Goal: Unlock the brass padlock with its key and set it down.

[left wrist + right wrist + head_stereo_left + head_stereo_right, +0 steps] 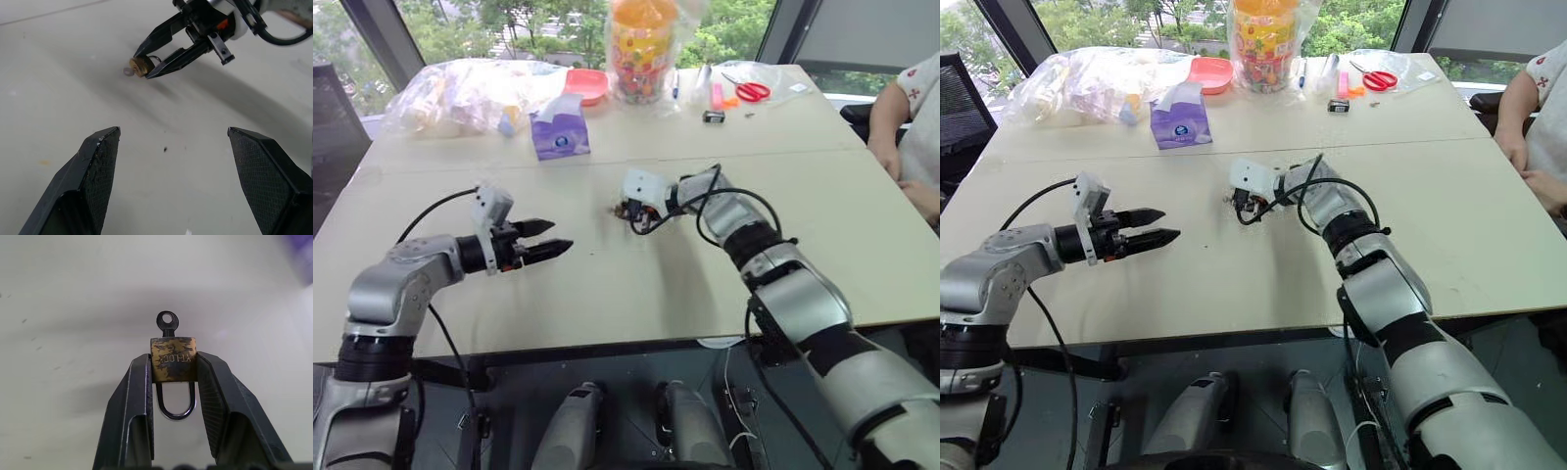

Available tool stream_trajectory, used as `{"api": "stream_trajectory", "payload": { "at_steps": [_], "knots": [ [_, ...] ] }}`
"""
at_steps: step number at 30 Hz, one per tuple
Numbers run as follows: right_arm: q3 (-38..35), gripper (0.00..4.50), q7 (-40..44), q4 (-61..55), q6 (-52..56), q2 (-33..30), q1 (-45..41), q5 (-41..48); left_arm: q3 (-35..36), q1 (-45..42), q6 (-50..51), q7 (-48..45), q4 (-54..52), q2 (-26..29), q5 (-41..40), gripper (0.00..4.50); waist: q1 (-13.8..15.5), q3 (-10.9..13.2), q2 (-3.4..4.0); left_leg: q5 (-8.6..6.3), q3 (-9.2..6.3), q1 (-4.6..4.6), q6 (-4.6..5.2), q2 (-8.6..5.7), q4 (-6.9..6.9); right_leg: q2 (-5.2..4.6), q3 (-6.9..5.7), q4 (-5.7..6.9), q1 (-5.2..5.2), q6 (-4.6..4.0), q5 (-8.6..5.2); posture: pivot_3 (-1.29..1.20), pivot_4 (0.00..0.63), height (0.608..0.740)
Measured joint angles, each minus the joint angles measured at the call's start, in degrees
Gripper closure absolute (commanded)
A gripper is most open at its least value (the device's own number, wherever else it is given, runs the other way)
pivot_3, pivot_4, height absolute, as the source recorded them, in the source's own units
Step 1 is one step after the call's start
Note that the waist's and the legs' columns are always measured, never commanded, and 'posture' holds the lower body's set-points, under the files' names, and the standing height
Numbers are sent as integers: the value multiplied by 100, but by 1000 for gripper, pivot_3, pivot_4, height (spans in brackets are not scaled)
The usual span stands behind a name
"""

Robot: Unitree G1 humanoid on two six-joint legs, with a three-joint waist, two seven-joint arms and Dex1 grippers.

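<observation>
Tabletop (607, 294) pale, mostly bare in near half. Far edge pretty cluttered: clear plastic bags (460, 93), candy jar (641, 44), purple tissue pack (559, 135), red scissors (747, 90). Person's arm (891, 122) at far right corner. Left hand (548, 238) hangs over near-left part, fingers spread wide, nothing in it. Right hand (173, 364) mid-tabletop, clamped on brass padlock (173, 359), lifted off surface. Shackle (176, 404) sits between fingers, looks closed. Key (167, 323) sticking out of padlock body.
</observation>
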Motion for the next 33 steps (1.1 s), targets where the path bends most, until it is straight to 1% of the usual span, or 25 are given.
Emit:
{"api": "stream_trajectory", "payload": {
  "at_steps": [2, 5, 9, 12, 13, 15, 17, 20, 27, 33],
  "knots": [
    [-110, 3804, -182, -694, -217, -90, 128, 0, 114, -203, 77, -1, 131, -123, -156, 822, -3, 0, -1, 0, 1, 0, 0, 2, 0, 0, 2, 2, -2, 0, 0, 0, 150, 740],
    [-244, 3804, -582, -1873, -512, -319, 508, -67, 287, -754, 95, 128, 499, -499, -376, 822, 32, -1, -3, 1, 0, 0, -1, 2, 4, 1, 1, 2, 2, 0, 0, 0, 150, 740],
    [-241, 3804, -863, -2694, -613, -512, 967, -261, 401, -1244, 215, 118, 923, -707, -601, 822, 42, -2, -4, 2, 2, 1, 1, 0, 10, 0, 2, 1, 10, 0, 0, 0, 150, 740],
    [-241, 3804, -1096, -2924, -497, -541, 1089, -433, 353, -1456, 185, 3, 1205, -779, -607, 1611, 37, -2, -4, 2, 2, 1, 1, 1, 10, 0, 2, 1, 9, 0, 1, 0, 150, 740],
    [-245, 3804, -1214, -3014, -417, -569, 1096, -500, 306, -1580, 122, -42, 1402, -811, -517, 2132, 34, -2, -4, 3, 2, 1, 1, 1, 10, 1, 2, 2, 8, -1, 1, 0, 150, 740],
    [-262, 3804, -1287, -3096, -357, -580, 1099, -539, 290, -1625, 32, -92, 1530, -829, -440, 2855, 16, -2, -4, 2, 4, 2, 1, 2, 9, 1, 3, 2, 8, -1, 1, 0, 150, 740],
    [-281, 3804, -1347, -3185, -255, -593, 1115, -557, 223, -1715, -29, -165, 1714, -901, -365, 3671, 29, -2, -4, 2, 3, 2, 1, 2, 8, 2, 3, 1, 8, -1, 0, 0, 150, 740],
    [-276, 3804, -1391, -3415, -202, -583, 1177, -592, 68, -1916, -97, -297, 1959, -1017, -224, 3671, 46, -2, -4, 2, 4, 2, 1, 1, 10, 0, 3, 0, 11, 0, 1, 0, 150, 740],
    [-265, 3804, -1386, -3749, -55, -592, 1347, -625, 71, -2284, -434, -495, 2591, -1144, 7, 3671, 46, -2, -4, 3, 4, 2, 2, 1, 12, 0, 2, 0, 12, 0, 1, 0, 150, 740],
    [-257, 3804, -1377, -3912, -2, -596, 1361, -653, 90, -2377, -461, -616, 2765, -1237, 57, 3671, 40, -2, -4, 3, 4, 2, 2, 2, 12, 1, 2, 0, 12, 0, 1, 0, 150, 740]
  ]
}}
